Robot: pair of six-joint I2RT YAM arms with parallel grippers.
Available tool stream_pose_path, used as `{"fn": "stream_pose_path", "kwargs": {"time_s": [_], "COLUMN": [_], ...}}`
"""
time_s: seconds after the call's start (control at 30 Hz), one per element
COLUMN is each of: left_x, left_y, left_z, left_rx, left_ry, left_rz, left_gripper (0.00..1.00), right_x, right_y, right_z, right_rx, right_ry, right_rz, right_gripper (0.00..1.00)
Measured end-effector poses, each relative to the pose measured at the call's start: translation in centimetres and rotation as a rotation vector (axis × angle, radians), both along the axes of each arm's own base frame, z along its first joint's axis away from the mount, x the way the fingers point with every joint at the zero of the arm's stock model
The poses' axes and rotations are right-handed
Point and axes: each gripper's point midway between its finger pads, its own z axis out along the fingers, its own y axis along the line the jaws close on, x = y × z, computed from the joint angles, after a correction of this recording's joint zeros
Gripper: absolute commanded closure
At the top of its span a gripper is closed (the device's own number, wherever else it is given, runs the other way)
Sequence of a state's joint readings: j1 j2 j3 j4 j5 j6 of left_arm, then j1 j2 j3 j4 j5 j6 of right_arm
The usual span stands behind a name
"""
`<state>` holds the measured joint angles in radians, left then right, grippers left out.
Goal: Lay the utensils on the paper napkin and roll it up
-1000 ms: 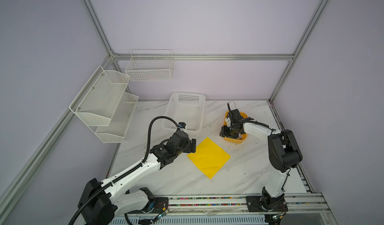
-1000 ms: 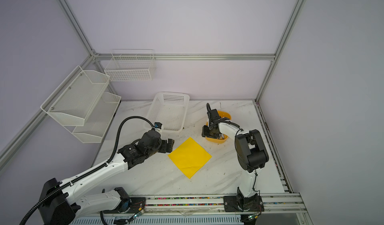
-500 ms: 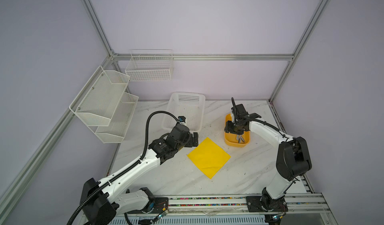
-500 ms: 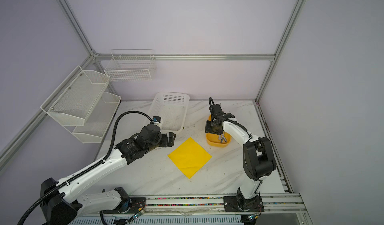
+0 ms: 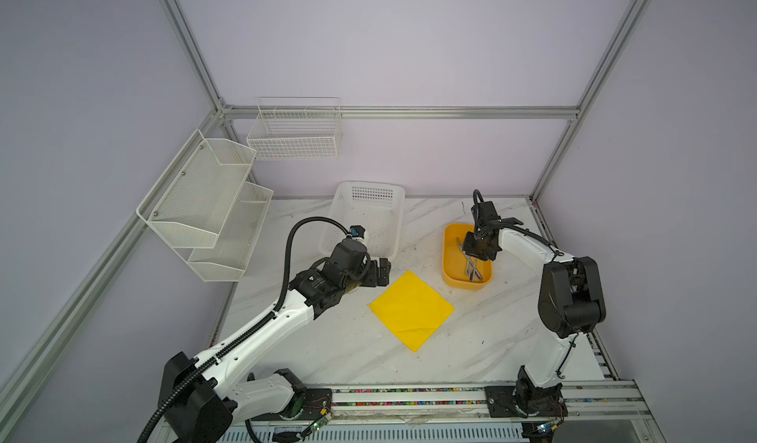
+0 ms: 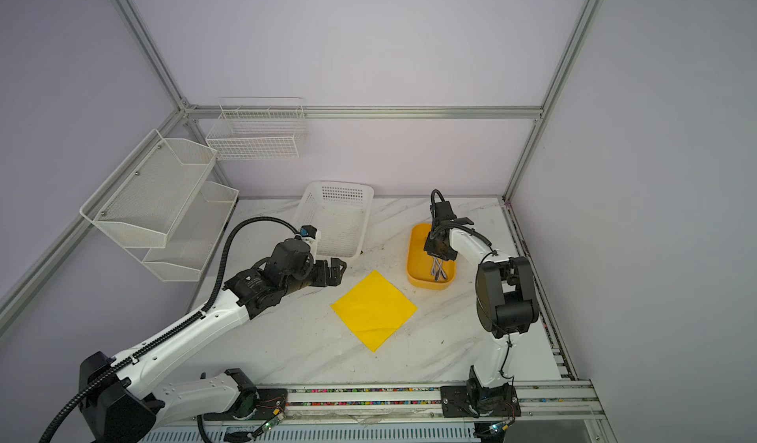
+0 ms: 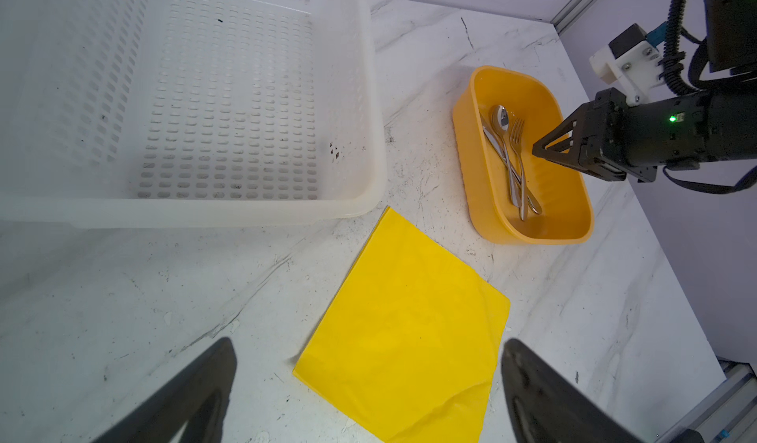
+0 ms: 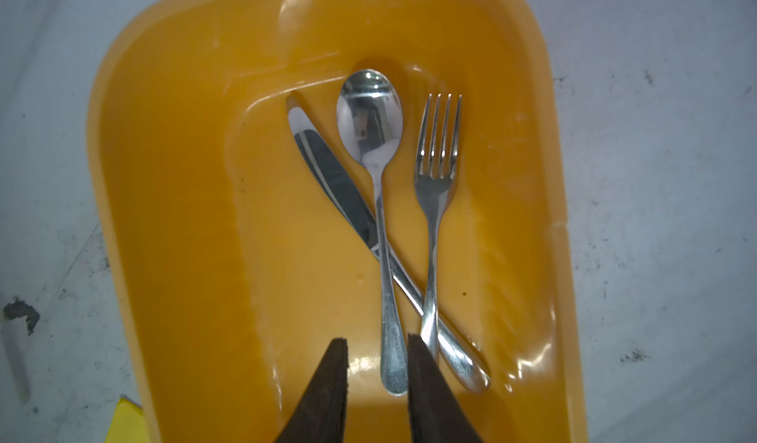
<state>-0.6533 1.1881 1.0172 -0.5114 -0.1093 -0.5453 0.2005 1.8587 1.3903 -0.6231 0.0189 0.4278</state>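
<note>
The utensils lie in an orange tub: a spoon, a fork and a knife, their handles crossing. My right gripper hangs over the handle ends. Its jaws stand narrowly apart, with the spoon's handle tip showing between them. The yellow paper napkin lies flat on the marble table. My left gripper hovers wide open and empty at the napkin's far left edge.
A white perforated basket stands behind my left gripper. White mesh shelves and a wire basket hang on the left and back walls. A rail runs along the table's front edge.
My right gripper has swung over the tub, risen a little and narrowed its jaws. My left arm has risen slightly, jaws still wide.
</note>
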Motion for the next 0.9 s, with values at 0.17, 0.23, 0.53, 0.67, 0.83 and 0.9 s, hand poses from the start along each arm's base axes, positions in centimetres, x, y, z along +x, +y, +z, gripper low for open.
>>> {"fn": "stream_pose_path", "kwargs": {"time_s": [0.17,0.23,0.53,0.67,0.83,0.9], "left_x": [-0.3,-0.3,0.3,0.4,0.5,0.5], "left_y": [-0.7,-0.9,-1.5,-1.6,-1.4,-1.3], "left_z": [0.0,-0.1,-1.5,-2.4,-3.5,-3.8], "left_rx": [0.005,0.012,0.048,0.081,0.130,0.144], "left_ry": [-0.002,-0.008,0.008,0.017,0.034,0.037], "left_rz": [-0.064,-0.080,-0.108,-0.124,-0.140,-0.146], "left_gripper": [0.01,0.00,0.00,0.00,0.00,0.00], "right_x": [1.2,1.8,3.6,4.3,4.4,4.3], "right_y": [-0.8,-0.9,-1.0,-0.7,-0.6,-0.6], "right_z": [-1.5,-2.2,-4.8,-5.0,-5.1,-5.1], "right_rx": [-0.017,-0.023,-0.023,-0.014,-0.012,-0.010], "right_ry": [0.025,0.036,0.076,0.072,0.085,0.091], "right_rz": [0.002,0.007,0.034,0.040,0.045,0.046], "right_gripper": [0.73,0.74,0.77,0.82,0.84,0.83]}}
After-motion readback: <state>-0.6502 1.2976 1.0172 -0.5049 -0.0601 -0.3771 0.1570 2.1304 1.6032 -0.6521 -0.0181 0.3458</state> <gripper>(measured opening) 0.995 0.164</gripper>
